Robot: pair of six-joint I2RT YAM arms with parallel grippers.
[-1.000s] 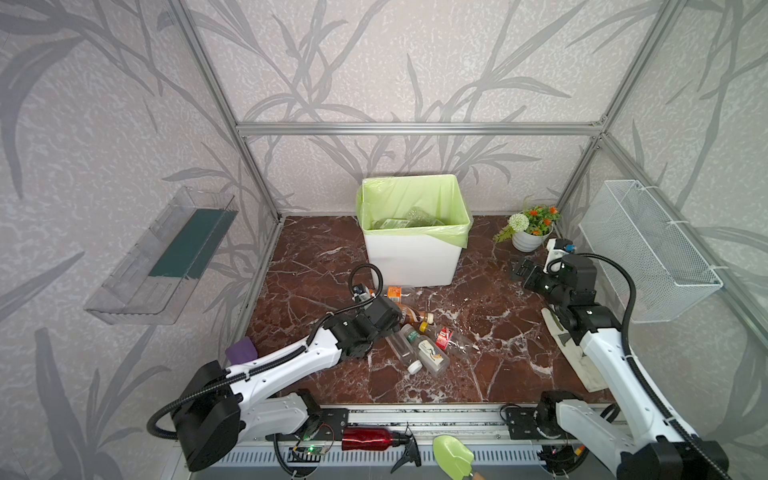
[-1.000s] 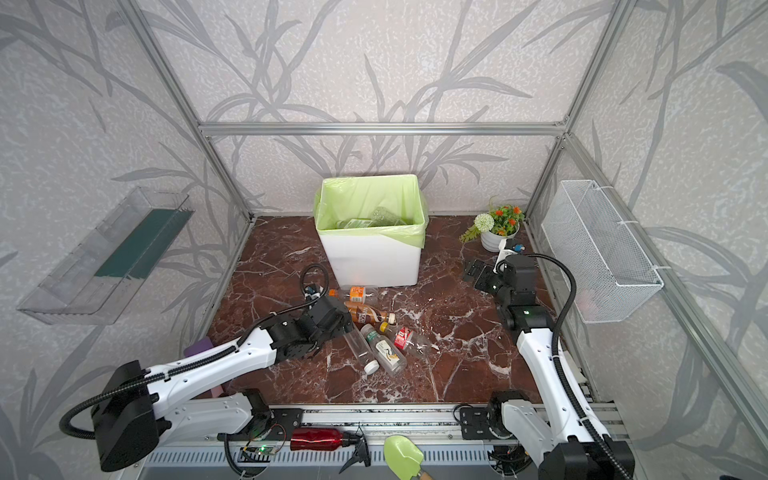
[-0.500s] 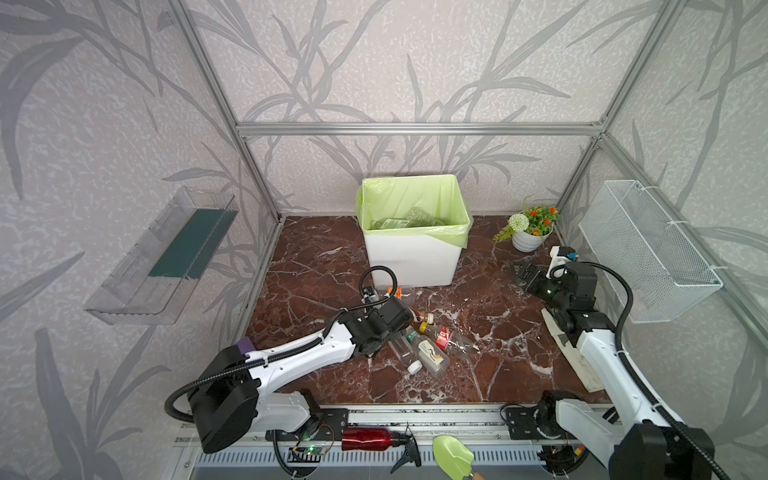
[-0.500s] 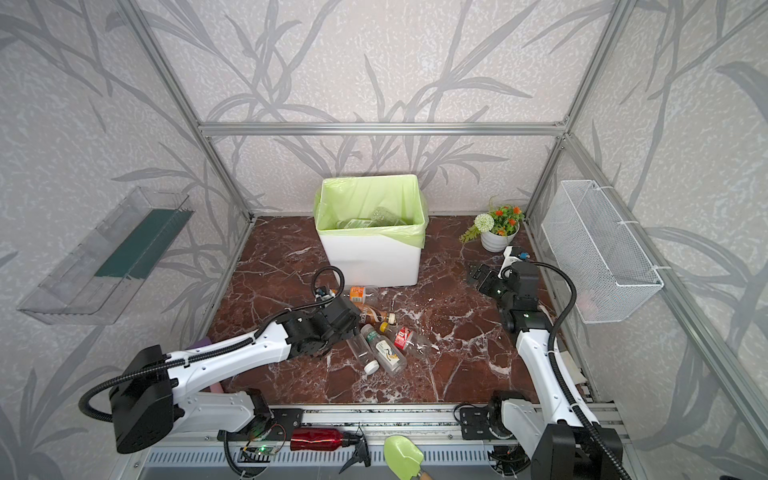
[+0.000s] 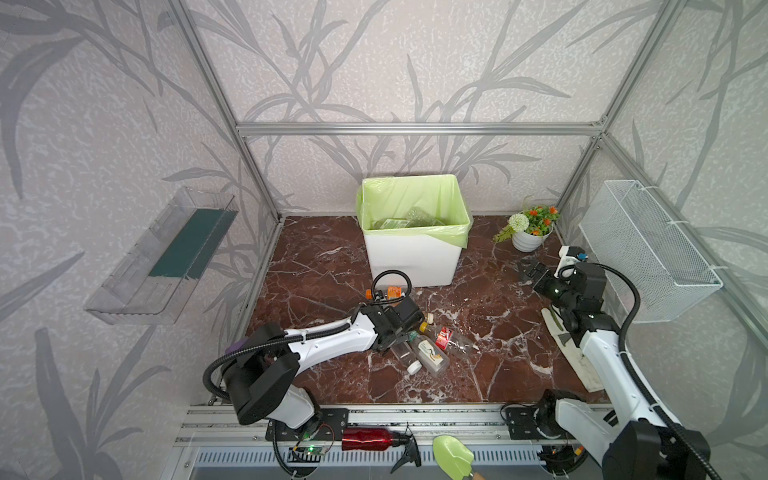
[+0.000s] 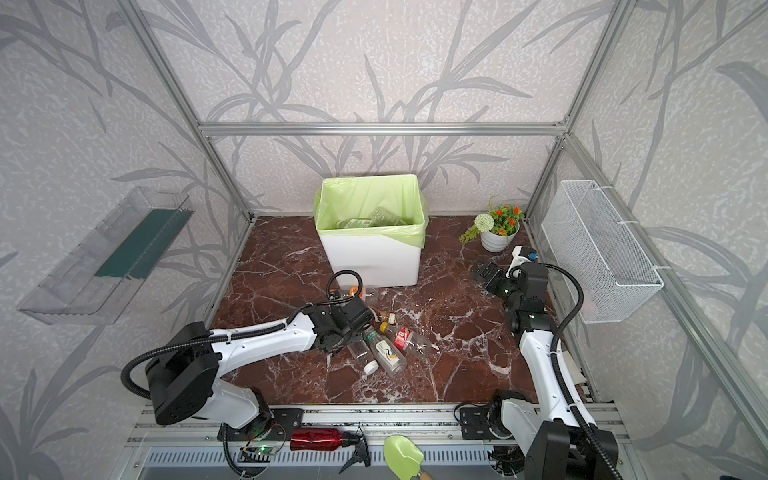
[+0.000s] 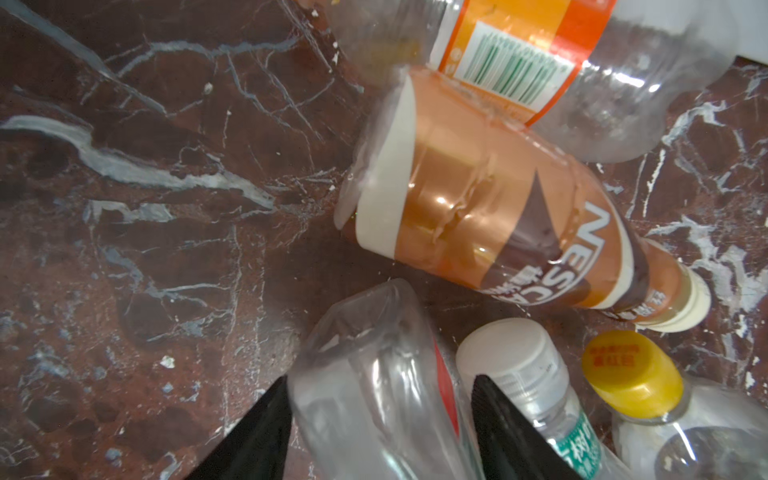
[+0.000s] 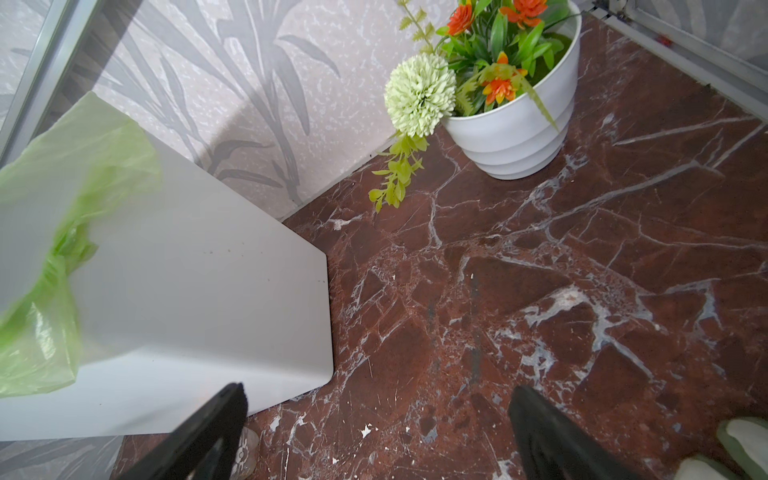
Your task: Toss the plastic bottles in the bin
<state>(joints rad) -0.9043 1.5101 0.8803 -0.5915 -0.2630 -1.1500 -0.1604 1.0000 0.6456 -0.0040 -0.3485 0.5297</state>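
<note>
The bottles lie on their sides in the lower middle of both top views, just before the bin. The left gripper has its fingers on both sides of a clear bottle; whether they press it I cannot tell. This bottle's long axis runs along the gripper, base pointing away. Beyond it a brown bottle lies crosswise, label reading "NESCA". An orange-labelled bottle shows a barcode. The right gripper is spread wide beside the bin.
</note>
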